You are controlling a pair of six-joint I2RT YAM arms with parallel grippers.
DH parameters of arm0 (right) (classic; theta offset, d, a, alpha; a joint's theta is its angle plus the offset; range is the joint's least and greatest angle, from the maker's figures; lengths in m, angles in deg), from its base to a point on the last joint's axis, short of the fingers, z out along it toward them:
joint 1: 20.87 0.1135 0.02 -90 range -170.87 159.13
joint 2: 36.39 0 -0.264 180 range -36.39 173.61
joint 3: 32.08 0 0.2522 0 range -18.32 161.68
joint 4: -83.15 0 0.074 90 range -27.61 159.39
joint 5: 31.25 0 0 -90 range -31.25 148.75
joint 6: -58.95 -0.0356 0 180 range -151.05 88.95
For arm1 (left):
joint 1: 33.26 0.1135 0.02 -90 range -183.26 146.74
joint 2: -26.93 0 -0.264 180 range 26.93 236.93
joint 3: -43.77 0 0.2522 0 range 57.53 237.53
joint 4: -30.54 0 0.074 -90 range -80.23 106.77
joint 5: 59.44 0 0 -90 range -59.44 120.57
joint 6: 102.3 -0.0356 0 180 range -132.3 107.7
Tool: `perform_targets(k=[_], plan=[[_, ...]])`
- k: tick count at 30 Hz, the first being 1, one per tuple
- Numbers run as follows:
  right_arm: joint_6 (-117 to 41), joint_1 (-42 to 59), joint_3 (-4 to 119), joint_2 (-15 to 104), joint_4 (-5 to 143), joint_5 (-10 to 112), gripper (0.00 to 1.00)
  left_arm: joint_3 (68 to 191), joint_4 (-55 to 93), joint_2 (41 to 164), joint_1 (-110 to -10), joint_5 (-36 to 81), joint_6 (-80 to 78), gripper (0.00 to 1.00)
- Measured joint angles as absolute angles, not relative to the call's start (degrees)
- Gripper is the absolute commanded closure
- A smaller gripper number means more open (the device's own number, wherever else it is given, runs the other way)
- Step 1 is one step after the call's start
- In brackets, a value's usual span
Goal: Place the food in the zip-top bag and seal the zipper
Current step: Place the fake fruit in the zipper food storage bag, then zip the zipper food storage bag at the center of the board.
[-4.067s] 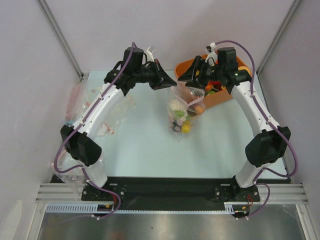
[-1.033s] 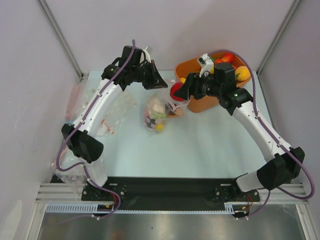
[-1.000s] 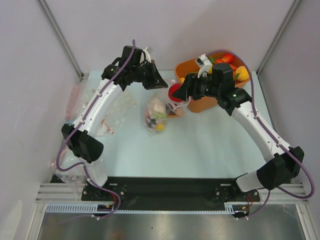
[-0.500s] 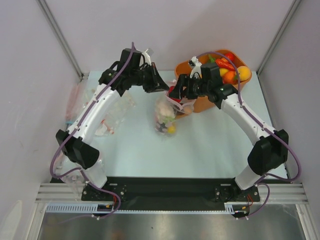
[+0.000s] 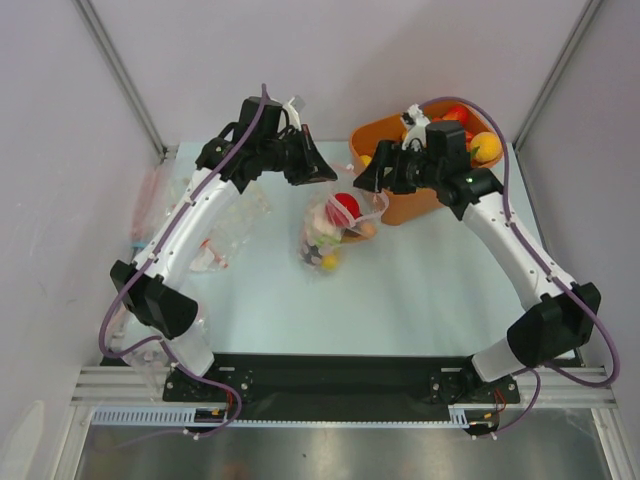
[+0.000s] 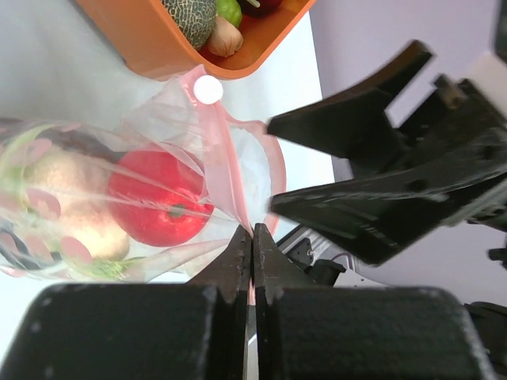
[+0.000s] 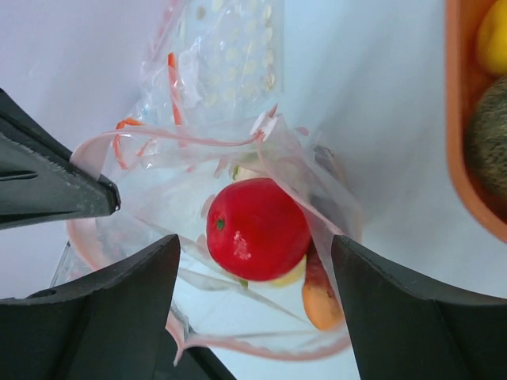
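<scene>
The zip-top bag [image 5: 326, 232] hangs open mid-table, holding several toy foods with a red tomato [image 5: 345, 207] on top. My left gripper [image 5: 318, 168] is shut on the pale-pink zipper [image 6: 219, 162] at the mouth edge and holds the bag up. In the left wrist view the tomato [image 6: 158, 198] shows through the plastic. My right gripper [image 5: 374, 178] is open and empty, just above the bag's mouth. In the right wrist view its fingers [image 7: 103, 309] frame the tomato [image 7: 257, 229] and an orange fruit [image 7: 323, 305] inside the bag [image 7: 317, 186].
The orange tub [image 5: 408, 208] stands at the back right behind the bag, with more toy foods [image 5: 468, 143] in it. Spare clear bags [image 5: 225, 235] lie on the left of the table. Grey walls and metal posts close in the sides.
My right gripper carried the red tomato from the tub to the bag's mouth, let it go inside, and has drawn back a little toward the tub. The left gripper kept holding the rim.
</scene>
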State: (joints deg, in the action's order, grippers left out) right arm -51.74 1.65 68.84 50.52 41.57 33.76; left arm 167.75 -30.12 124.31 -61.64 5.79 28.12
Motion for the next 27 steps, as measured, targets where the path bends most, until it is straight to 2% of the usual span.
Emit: perform_targets(k=[8, 14, 17, 18, 24, 27], plan=[[-48.8, -2.9, 70.5, 48.5, 37.9, 33.0, 0.18, 168.5, -31.0, 124.4, -61.6, 6.0, 26.2, 1.0], [-45.9, -2.8, 70.8, 51.9, 36.3, 30.4, 0.24, 170.1, -31.2, 124.4, -61.7, 5.9, 25.1, 1.0], [-45.3, -2.8, 70.9, 53.2, 36.3, 29.4, 0.44, 170.1, -31.2, 124.4, -61.7, 5.9, 25.1, 1.0], [-45.2, -2.7, 71.1, 53.7, 36.1, 29.0, 0.59, 170.1, -31.2, 124.4, -61.8, 5.9, 25.1, 1.0], [-46.0, -2.1, 73.5, 55.9, 36.3, 27.5, 1.0, 170.4, -31.4, 125.3, -63.1, 5.2, 24.6, 1.0], [-47.0, -1.1, 73.5, 55.9, 36.5, 27.2, 1.0, 170.4, -31.4, 126.0, -64.1, 5.2, 24.6, 0.99]])
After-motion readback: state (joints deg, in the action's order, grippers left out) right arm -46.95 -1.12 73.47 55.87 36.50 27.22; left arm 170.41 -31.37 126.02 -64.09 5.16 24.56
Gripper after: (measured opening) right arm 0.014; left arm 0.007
